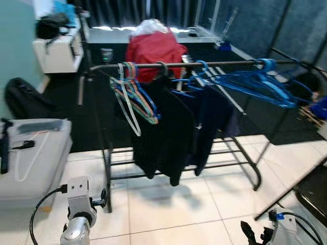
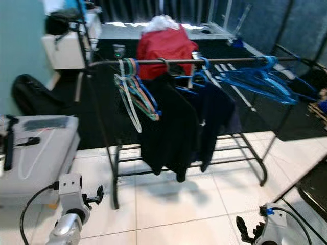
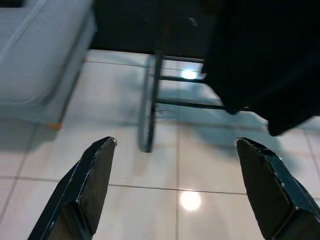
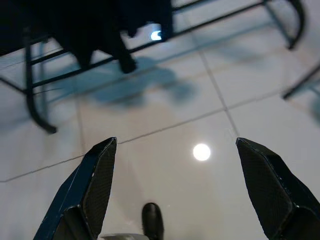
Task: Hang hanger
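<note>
On my left, a white plastic hanger (image 1: 26,162) lies on the grey cushioned seat (image 1: 46,168). My left gripper (image 3: 175,192) and right gripper (image 4: 175,192) hang spread, empty, before the black metal clothes rail (image 1: 194,64).

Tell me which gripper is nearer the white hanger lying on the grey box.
Left. The left gripper hangs low just right of the grey box holding the white hanger; the right gripper is far across the floor.

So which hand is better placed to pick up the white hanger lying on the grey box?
Left. The white hanger lies on the grey box on the robot's left, near the open left hand. The right hand, also open, hangs over bare floor tiles.
</note>
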You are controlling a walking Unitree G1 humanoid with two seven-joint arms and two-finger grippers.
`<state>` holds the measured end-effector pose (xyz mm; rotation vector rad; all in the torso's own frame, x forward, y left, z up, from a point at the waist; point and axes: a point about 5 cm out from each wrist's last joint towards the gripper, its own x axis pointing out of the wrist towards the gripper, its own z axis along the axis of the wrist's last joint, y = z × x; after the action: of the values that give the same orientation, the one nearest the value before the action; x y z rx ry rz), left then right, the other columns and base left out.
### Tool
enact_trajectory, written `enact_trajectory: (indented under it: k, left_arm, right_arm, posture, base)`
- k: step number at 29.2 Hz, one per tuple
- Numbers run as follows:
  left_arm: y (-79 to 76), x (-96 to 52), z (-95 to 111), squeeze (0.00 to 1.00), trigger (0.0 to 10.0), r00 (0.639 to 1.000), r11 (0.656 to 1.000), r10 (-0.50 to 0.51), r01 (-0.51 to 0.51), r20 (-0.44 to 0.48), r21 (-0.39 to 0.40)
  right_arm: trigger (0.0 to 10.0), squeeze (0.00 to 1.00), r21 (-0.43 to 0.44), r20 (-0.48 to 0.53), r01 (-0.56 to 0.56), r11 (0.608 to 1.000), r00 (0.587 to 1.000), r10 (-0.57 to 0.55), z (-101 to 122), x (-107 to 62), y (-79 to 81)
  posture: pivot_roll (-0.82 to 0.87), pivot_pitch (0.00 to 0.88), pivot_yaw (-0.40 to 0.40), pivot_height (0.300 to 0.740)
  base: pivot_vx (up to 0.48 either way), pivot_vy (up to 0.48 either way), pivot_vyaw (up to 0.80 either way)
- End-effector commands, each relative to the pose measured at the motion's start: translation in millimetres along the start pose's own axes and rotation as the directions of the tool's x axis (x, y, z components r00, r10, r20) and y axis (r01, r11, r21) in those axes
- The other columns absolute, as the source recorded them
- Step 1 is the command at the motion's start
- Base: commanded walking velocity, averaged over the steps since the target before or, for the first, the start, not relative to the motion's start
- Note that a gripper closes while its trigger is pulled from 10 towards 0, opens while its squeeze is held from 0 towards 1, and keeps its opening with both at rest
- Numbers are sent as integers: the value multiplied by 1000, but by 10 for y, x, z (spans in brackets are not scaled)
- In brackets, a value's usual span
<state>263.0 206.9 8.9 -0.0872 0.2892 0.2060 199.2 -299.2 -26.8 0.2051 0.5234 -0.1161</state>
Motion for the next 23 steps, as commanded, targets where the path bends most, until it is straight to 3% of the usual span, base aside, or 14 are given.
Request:
enact_trajectory:
  k: [1, 9, 23]
  left_arm:
    - [28, -34, -41, 0, 10000, 1000, 1000, 0, 0, -6, 18]
    - [-3, -44, -104, 0, 10000, 997, 997, -43, 47, -59, 66]
    - [-9, -33, -142, 0, 10000, 995, 997, -63, 66, -84, 45]
  right_arm:
    - [10000, 0, 3, 8, -5, 1000, 1000, 5, -14, -7, 11]
    - [10000, 0, 30, 0, 8, 1000, 1000, -8, -71, -34, 0]
    - [10000, 0, 34, 2, 5, 999, 1000, -5, -62, -18, 21]
  posture:
    - [-38, 74, -35, 740]
    - [-40, 73, -33, 740]
    - [-38, 70, -29, 740]
  base:
    - [0, 0, 800]
    - [0, 0, 166]
    - [0, -480, 0]
